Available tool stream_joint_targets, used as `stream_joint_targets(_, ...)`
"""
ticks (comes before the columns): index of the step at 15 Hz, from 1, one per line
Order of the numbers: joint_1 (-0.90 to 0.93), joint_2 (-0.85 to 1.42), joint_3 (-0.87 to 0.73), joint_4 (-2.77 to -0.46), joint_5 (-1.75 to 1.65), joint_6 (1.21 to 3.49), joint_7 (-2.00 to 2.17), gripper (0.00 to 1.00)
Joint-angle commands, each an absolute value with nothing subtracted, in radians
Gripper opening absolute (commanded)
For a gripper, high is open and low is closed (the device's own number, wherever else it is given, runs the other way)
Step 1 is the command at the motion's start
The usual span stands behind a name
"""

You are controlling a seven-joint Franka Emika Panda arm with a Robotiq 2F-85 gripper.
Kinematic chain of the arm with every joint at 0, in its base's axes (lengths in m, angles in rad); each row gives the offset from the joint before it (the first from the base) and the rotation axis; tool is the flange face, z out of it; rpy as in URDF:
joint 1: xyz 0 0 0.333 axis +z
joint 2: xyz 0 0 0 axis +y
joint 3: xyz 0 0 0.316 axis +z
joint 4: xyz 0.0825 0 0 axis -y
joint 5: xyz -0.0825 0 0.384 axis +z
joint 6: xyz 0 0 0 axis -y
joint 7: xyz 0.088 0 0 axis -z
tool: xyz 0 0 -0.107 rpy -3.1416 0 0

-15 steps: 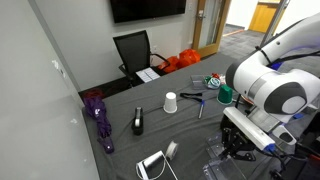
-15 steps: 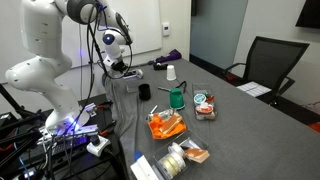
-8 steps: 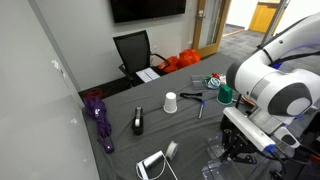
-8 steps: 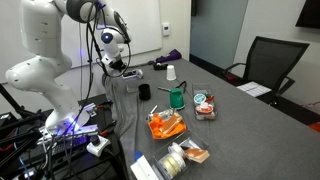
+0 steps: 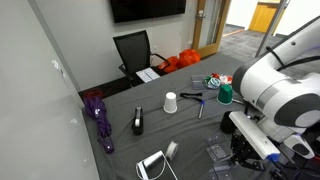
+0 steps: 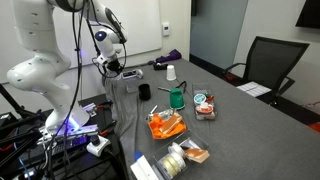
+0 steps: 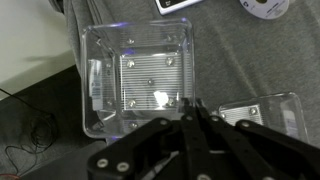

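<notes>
My gripper (image 7: 190, 108) is shut, its two fingertips pressed together with a clear plastic rim between them. In the wrist view it holds the near edge of a clear square plastic container (image 7: 138, 75). A second clear plastic piece (image 7: 262, 108) lies just to its right. In both exterior views the gripper (image 5: 243, 152) (image 6: 113, 70) hangs at the table's end, at the clear containers (image 5: 217, 152).
On the table are a white cup (image 5: 171, 102), a black object (image 5: 138, 122), a purple umbrella (image 5: 98, 118), a green cup (image 6: 178, 98), an orange packet (image 6: 165, 125), a tape roll (image 6: 175, 160) and a phone (image 5: 152, 165). A black chair (image 5: 133, 50) stands at the far side.
The arm has shifted: the gripper moved a little away along the table's end. The jaws stay shut and the objects on the table have not moved.
</notes>
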State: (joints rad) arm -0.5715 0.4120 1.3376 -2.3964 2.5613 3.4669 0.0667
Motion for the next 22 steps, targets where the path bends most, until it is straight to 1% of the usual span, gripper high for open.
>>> stream_joint_targets(1,-0.491,0.329,1.247,-2.423,2.659,3.467,0.051,0.01)
stream_joint_targets(2,-0.478,0.348,1.241,-2.427,2.609,3.467,0.115,0.01)
stream_joint_targets(5,-0.435,0.363,1.194,-2.419,2.607,3.467,0.134,0.01)
stream_joint_targets(12,-0.328,0.433,1.112,-2.42,2.579,3.464,0.027,0.01)
stream_joint_targets(13,-0.312,0.422,1.089,-2.411,2.639,3.463,-0.047,0.01)
stream_joint_targets(14,-0.311,0.433,1.101,-2.413,2.586,3.463,0.006,0.01)
stream_joint_targets(18,-0.372,0.421,1.164,-2.374,2.603,3.457,0.002,0.01)
stream_joint_targets(22,-0.527,0.445,1.326,-2.271,2.597,3.455,0.135,0.01)
